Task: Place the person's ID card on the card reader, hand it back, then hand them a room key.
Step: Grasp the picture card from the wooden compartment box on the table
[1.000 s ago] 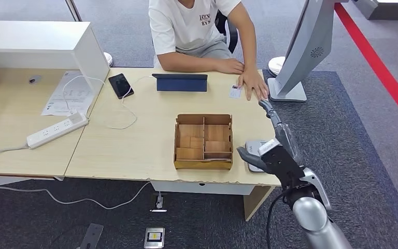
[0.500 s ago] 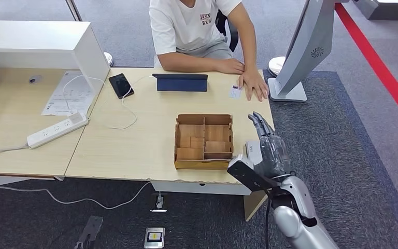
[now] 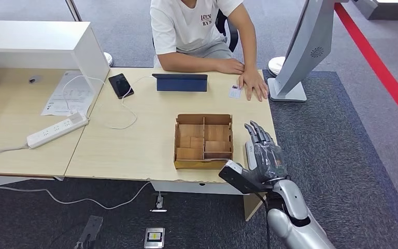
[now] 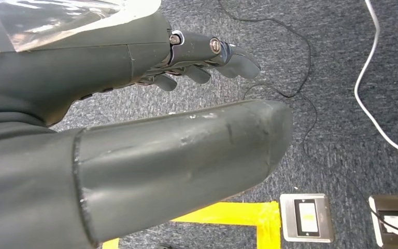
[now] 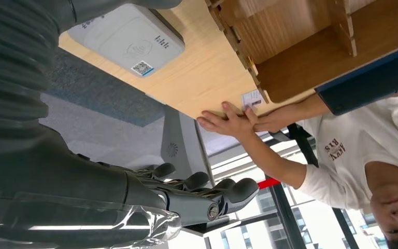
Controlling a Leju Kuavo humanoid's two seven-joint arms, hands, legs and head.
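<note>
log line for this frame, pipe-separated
right hand open, above card reader | ID card on desk by person's hand | left hand open

Card reader point(image 3: 249, 150) mostly hidden behind right hand point(image 3: 263, 155); ID card point(image 3: 235, 92) print illegible.

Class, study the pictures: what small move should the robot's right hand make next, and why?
Probably lower a little toward the card reader. The right hand is empty, fingers apart, at the near table edge above the card reader, while the card lies at the far edge beside the person's hand.
</note>
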